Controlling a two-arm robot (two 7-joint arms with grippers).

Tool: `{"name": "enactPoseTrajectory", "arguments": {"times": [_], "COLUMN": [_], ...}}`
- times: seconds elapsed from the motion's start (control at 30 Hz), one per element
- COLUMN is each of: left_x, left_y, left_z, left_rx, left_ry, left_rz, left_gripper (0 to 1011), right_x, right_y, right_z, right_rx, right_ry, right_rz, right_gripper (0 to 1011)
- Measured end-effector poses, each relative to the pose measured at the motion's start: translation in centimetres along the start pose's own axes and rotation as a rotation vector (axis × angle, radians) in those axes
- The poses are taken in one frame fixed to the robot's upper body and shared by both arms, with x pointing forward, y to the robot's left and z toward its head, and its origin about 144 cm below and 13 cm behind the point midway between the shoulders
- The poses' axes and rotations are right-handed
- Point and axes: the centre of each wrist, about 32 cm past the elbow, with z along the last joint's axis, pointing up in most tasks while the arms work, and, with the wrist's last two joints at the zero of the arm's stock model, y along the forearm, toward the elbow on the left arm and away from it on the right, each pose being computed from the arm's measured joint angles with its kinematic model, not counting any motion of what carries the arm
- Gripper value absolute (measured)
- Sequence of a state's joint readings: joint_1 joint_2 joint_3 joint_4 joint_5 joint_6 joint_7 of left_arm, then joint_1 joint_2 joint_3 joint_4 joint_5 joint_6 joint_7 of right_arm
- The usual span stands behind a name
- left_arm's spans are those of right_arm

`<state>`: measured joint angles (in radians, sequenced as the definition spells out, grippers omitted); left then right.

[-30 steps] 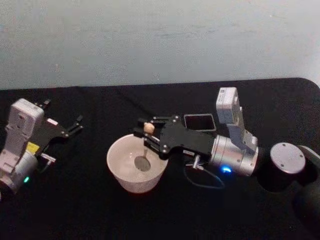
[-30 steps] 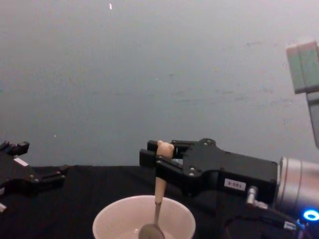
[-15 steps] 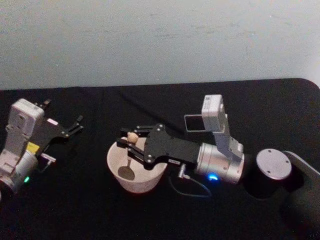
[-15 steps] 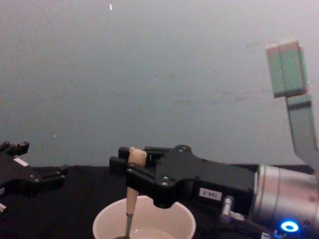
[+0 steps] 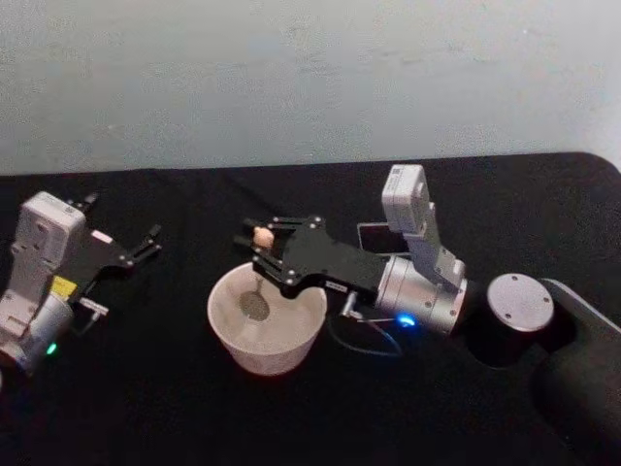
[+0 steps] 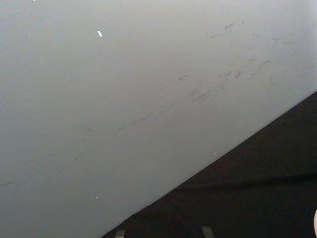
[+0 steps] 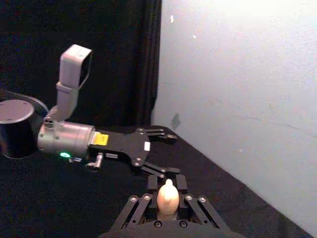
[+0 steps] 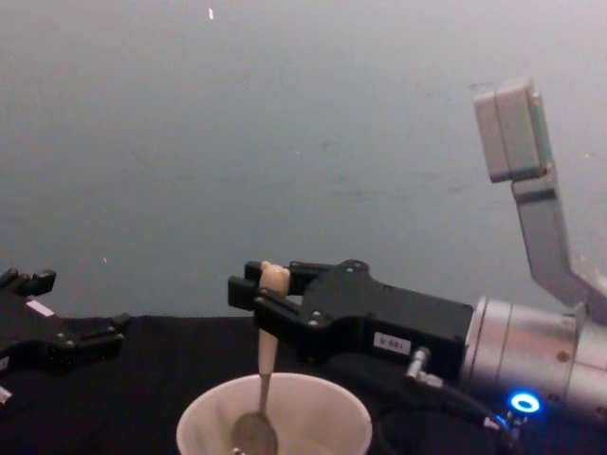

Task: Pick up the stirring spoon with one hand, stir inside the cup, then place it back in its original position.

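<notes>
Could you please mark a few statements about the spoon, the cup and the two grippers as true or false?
1. The right gripper is shut on the stirring spoon, near the top of its handle, above the cup. True.
2. The spoon's bowl lies on the table beside the cup. False: it hangs down inside the cup.
3. The left gripper is shut on the cup's rim. False: it is open, off to the cup's left and apart from it.
4. The holder box stands behind the right arm, partly hidden by it. True.
</notes>
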<state>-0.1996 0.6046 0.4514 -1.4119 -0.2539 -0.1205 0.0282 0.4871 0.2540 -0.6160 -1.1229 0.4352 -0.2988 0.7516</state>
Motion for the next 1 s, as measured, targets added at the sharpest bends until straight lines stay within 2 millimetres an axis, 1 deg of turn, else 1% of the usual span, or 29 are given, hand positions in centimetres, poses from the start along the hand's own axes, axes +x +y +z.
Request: {"name": "enactPoseTrajectory", "arguments": {"times": [0.17, 0.53, 1.0], "left_x": [0.0, 0.0, 0.0], "left_y": [0.0, 0.0, 0.0], "left_z": [0.0, 0.0, 0.0], "left_rx": [0.000, 0.000, 0.000], "left_ry": [0.000, 0.000, 0.000], "left_rz": [0.000, 0.000, 0.000], "left_gripper": [1001, 1001, 1001], "right_x": [0.3, 0.4, -0.4], "right_y": [-0.5, -1.7, -3.8], "right_z": [0.0, 0.3, 0.8], "right_rx": [-0.006, -0.021, -0.047], "right_ry": [-0.005, -0.007, 0.005], "right_rz": [-0.016, -0.027, -0.001], "right_gripper": [212, 212, 212]}}
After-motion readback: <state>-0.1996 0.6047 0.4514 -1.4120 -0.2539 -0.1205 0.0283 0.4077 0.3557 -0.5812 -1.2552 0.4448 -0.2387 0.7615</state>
